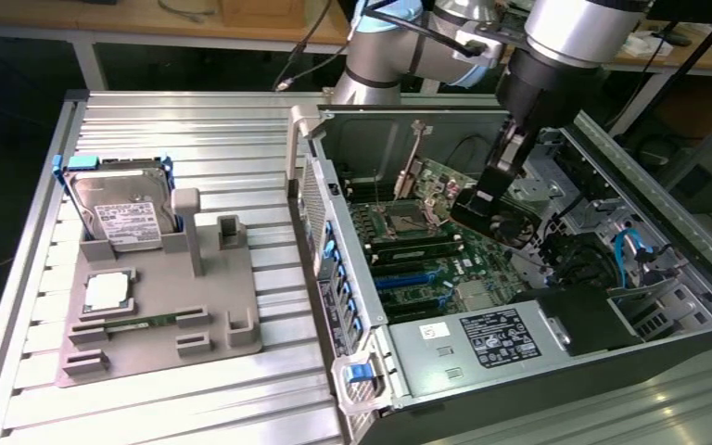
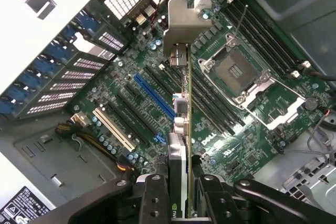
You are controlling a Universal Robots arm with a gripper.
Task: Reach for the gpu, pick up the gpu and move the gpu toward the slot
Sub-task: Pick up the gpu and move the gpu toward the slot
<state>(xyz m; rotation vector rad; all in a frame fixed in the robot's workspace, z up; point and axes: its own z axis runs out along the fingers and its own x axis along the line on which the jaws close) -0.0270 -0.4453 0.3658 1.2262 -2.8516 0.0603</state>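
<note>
Near the gpu (image 2: 178, 171), a thin green card edge-on, we find the long blue slot (image 2: 155, 100) unobstructed; the silver metal drive cage (image 1: 578, 199) and grey perforated case wall (image 1: 322, 213) flank us.

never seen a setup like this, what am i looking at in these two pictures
This is a robot arm working inside an open computer case. One picture comes from a camera standing off the arm, which takes in the whole table. The other comes from a camera on the arm's wrist and looks past the gripper at the green motherboard.

The gripper is shut on the gpu, a graphics card, and holds it over the motherboard inside the case. The wrist view shows the card edge-on.

On the table, to the exterior view's left of the case, a grey holder carries a hard drive, a processor chip and a memory stick.
</note>
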